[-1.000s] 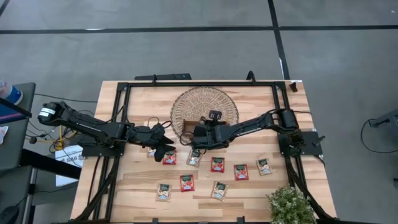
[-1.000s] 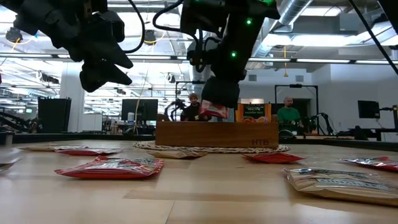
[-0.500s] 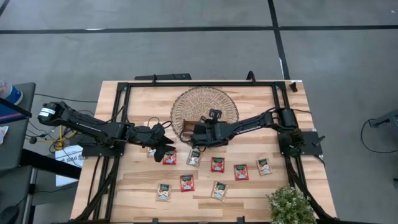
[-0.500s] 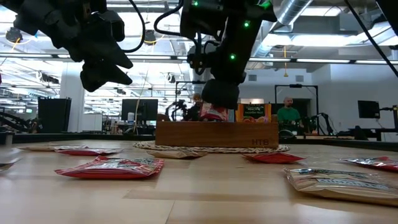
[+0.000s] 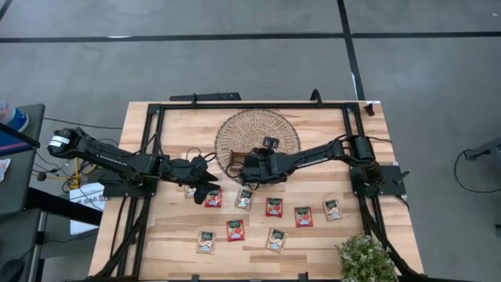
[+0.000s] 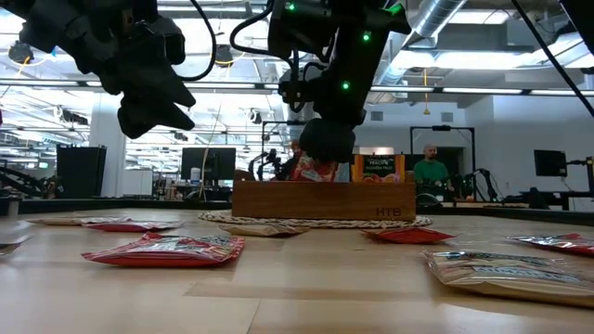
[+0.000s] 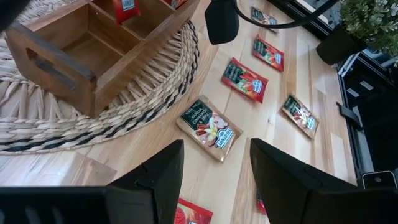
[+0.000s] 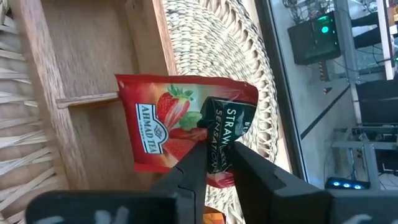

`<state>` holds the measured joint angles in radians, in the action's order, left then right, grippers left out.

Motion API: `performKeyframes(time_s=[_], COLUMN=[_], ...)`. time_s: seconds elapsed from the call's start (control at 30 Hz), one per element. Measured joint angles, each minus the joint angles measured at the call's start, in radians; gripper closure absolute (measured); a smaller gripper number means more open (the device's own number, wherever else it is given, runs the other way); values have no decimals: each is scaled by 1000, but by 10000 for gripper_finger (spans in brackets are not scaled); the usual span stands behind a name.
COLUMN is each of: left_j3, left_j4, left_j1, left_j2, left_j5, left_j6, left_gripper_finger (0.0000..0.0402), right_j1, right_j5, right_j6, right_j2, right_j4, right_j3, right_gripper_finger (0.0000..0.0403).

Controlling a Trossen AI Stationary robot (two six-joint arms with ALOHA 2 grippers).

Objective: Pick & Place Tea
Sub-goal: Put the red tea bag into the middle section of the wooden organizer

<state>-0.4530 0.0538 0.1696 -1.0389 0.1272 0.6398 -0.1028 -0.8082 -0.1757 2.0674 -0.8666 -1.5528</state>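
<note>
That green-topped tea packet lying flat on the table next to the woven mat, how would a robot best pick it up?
Probably from straight above. The green-topped sachet lies flat and thin, with nothing to grasp from the side. It lies slantwise beside the wicker mat, so open fingers would turn to match, straddle its narrower width, press to the wood and pinch its two long edges.

A red tea sachet [image 8: 186,124] reads "AHMAD TEA" and, partly, "STRAW...". The wooden tray [image 6: 323,199] bears the letters "HTB" on its front.
</note>
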Motion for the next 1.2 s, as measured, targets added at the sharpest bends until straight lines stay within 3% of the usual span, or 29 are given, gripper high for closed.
performKeyframes(time_s=[0.33,0.57,1.2], left_j3=[0,0,0], left_j4=[-1,0,0], left_j1=[0,0,0], left_j2=[0,0,0], left_j5=[-1,-26,-26], left_j6=[0,0,0], left_gripper_finger=[224,224,224], right_j1=[10,14,12], right_j5=[-4,-63,57], right_j6=[23,132,214], right_j2=[0,-1,-1], right_j4=[-49,-63,-30], right_j3=[0,0,0], right_gripper_finger=[335,335,335])
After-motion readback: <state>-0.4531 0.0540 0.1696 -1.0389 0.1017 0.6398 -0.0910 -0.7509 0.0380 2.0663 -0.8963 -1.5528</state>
